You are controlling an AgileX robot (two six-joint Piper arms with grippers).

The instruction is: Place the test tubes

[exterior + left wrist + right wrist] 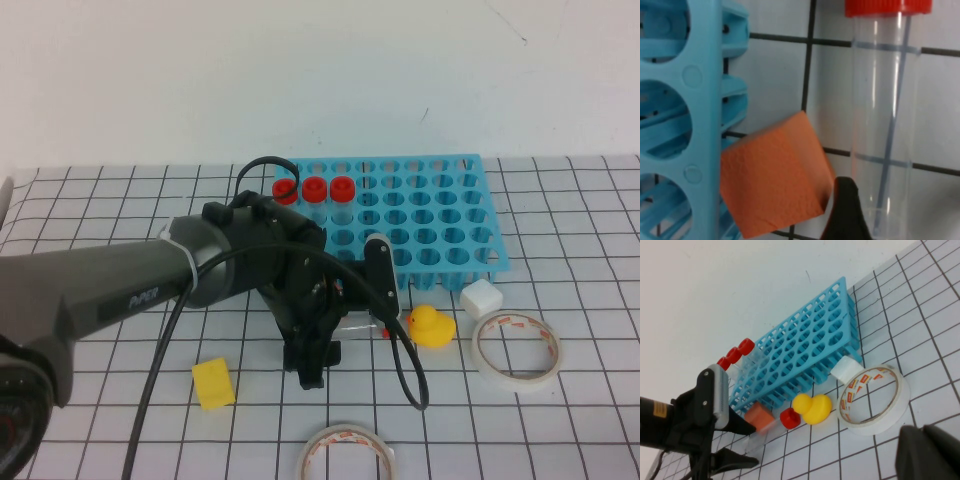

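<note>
A clear test tube [880, 125] with a red cap [888, 6] lies flat on the gridded table in front of the blue rack [440, 215]. My left gripper [325, 340] is low over the tube's closed end, open, with one dark finger [847, 210] beside the glass. In the right wrist view its two fingers [740, 427] stand apart on either side of the tube [757, 437]. Three red-capped tubes [314, 188] stand in the rack's back-left holes. My right gripper [927, 450] is shut, hanging above the table near the white tape roll, outside the high view.
An orange cube [775, 180] sits against the rack beside the lying tube. A yellow duck [430, 325], white cube [481, 297] and tape roll [516, 348] lie to the right. A yellow cube [213, 383] and a second tape roll [347, 455] lie near the front.
</note>
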